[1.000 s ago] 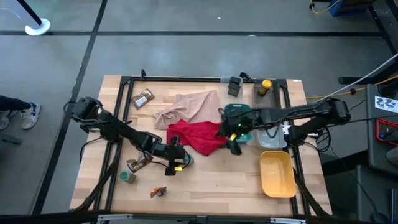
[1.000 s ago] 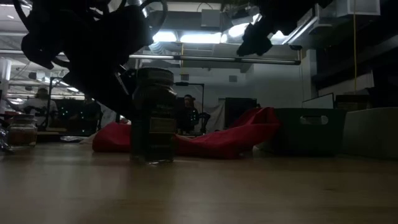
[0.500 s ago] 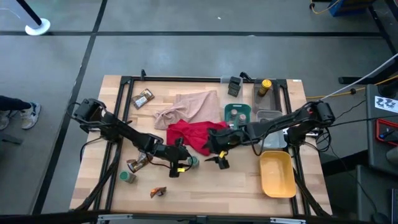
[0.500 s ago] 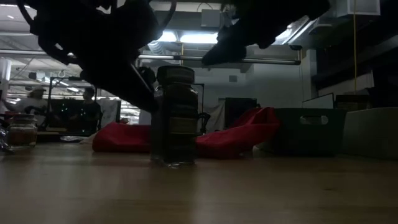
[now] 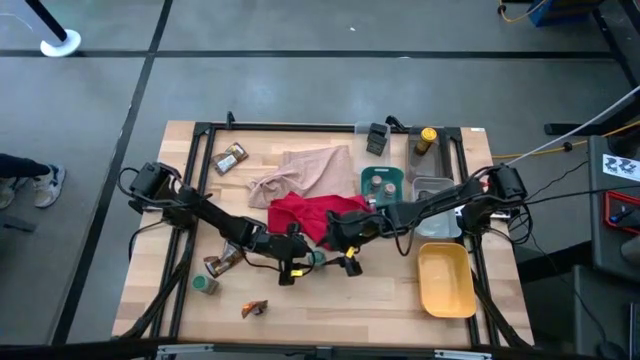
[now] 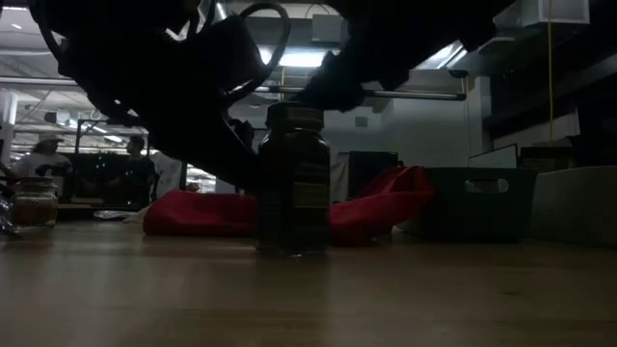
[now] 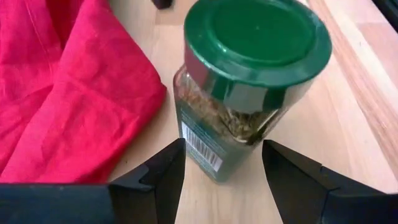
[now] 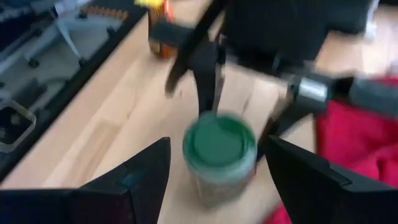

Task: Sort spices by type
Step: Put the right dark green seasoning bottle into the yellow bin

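Observation:
A small round spice jar with a green lid [image 5: 314,258] stands upright on the wood table, just in front of the red cloth [image 5: 312,214]. It also shows in the low view [image 6: 294,178], the left wrist view [image 7: 242,81] and the right wrist view [image 8: 219,152]. My left gripper [image 7: 222,163] is open, slanting down at the jar's left, with a finger on each side of the jar's lower body. My right gripper [image 5: 348,262] is open, close above and to the right of the jar, its fingers [image 8: 144,177] flanking the lid. My left gripper comes slanting down from the table's left, and its fingertips [image 7: 171,162] stand beside the jar's lower body [image 7: 211,152]. A strip of table shows between the jar and one finger. I cannot tell whether the other finger touches it. The jar stands upright on its base.
A teal tray [image 5: 383,172] with jars, a clear tray [image 5: 432,185] and a yellow tray [image 5: 445,280] stand at the right. A yellow-capped bottle [image 5: 427,137], a beige cloth [image 5: 305,168], sachets [image 5: 230,158] [image 5: 255,308] and another green-lidded jar [image 5: 206,285] lie around.
My left gripper has gone toward the table's right edge, and the green-lidded jar has slid upright along the table with it. My right gripper has come from the teal tray toward the left and near edges, down to the jar.

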Robot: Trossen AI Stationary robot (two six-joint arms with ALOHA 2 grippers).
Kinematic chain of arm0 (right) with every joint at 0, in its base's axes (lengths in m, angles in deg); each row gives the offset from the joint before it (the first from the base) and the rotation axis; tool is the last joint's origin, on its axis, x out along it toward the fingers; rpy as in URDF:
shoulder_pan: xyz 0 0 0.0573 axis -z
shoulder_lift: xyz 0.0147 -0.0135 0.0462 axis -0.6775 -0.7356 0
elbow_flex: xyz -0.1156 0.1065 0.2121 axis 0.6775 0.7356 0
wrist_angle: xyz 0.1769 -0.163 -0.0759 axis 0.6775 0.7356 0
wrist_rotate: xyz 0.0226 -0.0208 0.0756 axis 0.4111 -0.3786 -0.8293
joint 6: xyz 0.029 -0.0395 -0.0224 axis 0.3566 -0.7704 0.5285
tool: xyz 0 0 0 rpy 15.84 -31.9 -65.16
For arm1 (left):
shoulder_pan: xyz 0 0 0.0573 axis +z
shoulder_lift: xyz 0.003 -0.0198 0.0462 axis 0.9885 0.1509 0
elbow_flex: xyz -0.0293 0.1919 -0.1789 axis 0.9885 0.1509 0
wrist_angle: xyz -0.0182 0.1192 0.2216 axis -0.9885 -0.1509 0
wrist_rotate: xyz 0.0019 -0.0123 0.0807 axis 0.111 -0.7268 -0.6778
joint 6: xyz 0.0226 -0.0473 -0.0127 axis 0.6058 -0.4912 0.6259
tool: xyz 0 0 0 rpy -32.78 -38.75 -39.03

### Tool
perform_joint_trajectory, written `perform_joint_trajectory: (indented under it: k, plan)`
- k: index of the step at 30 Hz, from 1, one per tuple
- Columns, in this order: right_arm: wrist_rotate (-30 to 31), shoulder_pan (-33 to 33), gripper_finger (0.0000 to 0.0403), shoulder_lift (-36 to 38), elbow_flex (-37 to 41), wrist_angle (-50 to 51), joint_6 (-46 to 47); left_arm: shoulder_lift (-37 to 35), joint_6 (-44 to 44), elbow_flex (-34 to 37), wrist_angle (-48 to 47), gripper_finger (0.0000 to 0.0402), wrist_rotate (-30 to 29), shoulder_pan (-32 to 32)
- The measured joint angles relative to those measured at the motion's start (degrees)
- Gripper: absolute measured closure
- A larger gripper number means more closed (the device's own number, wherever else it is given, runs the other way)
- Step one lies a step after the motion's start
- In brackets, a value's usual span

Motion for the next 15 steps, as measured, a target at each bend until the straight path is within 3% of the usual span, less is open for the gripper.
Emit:
perform_joint_trajectory:
  k: [15]
  plan:
    - [-0.57,0.00,0.0143,-3.54,-0.04,-0.67,-0.16,-0.11,1.04,0.00,2.53,0.0205,0.02,0.37]
